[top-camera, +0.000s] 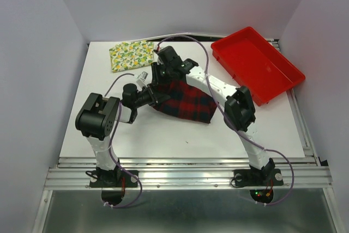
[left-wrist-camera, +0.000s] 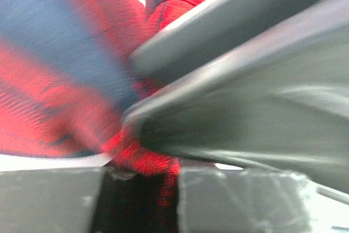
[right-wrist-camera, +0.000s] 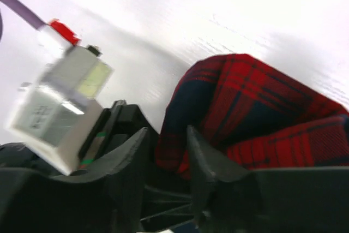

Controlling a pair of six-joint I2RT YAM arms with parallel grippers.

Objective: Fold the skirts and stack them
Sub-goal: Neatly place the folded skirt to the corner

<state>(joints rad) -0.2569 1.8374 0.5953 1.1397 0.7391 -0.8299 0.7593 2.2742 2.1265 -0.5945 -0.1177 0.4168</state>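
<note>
Skirts well apart on the bench (top-camera: 163,140). Lemon-print skirt (top-camera: 131,55) at the far left, flat in a small rectangle, clear of both arms. Plaid skirt (top-camera: 185,102) mid-bench in a fairly smooth, flat band, its left end raised where the two arms meet. Probably lifted there so that edge can be carried across for a fold, one arm taking the cloth from the other.

Left fingers (left-wrist-camera: 49,200) nearly together, with a tuck of red plaid pinched in the narrow gap, though the view is blurred. Right fingers (right-wrist-camera: 207,162) a little apart, with the plaid edge between the tips and the hold apparently slack. Red tray (top-camera: 256,64) at the far right, away from both skirts.
</note>
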